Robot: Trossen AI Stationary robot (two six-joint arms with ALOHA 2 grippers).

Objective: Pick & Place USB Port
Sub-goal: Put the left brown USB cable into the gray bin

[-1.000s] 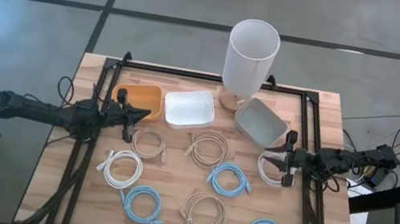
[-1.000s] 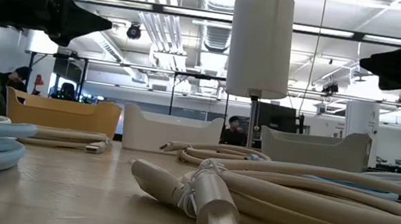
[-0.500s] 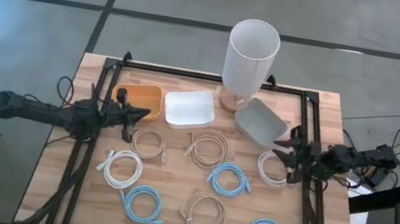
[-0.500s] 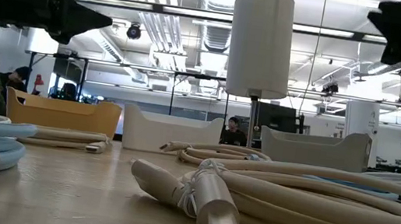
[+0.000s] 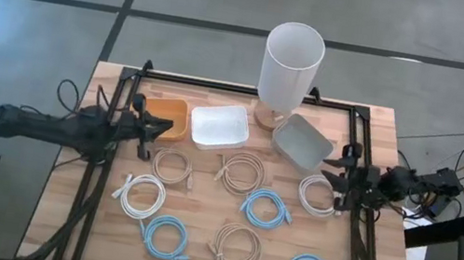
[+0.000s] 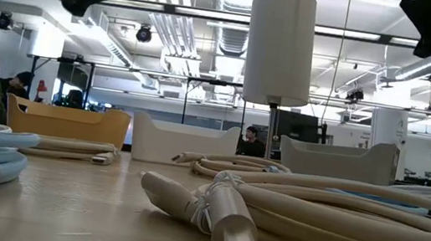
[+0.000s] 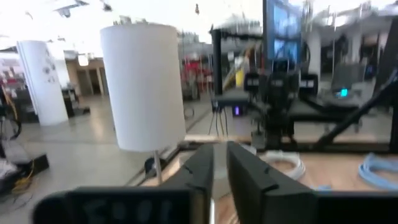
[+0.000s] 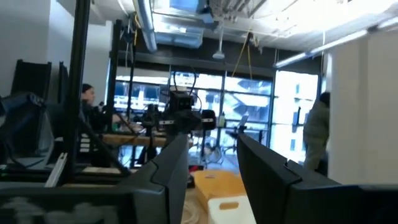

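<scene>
- Evidently you had nothing in either hand: neither arm carried a cable, and I judged the task to be at its start.
- Your left gripper (image 5: 157, 124) hung over the table's left side, just beside the orange bin (image 5: 169, 112). Its wrist view showed the fingers (image 7: 198, 169) close together, a narrow gap between them and nothing in it.
- Your right gripper (image 5: 333, 179) stood at the right edge, near the grey bin (image 5: 302, 143) and above the white cable coil (image 5: 313, 197) lying there. Its fingers (image 8: 173, 160) were parted with only room background between them; it was spread and empty, held well above the wood.
- Cables, the task's things, all lay on the table: white coils (image 5: 140, 195), beige coils (image 5: 243, 172) and blue coils (image 5: 264, 207), spread apart from one another, presumably so that each could be taken singly.
- Three bins sat in a row at the far side, the white bin (image 5: 219, 126) between the other two. All three looked empty; I took them for sorting by colour.
- A tall white cylinder (image 5: 291, 64) stood behind the bins on a wooden base.
- From the low view, a beige bundle's plug (image 6: 227, 228) lay nearest the camera, tied at its middle.
- People showed in the room beyond, well away from the table.
</scene>
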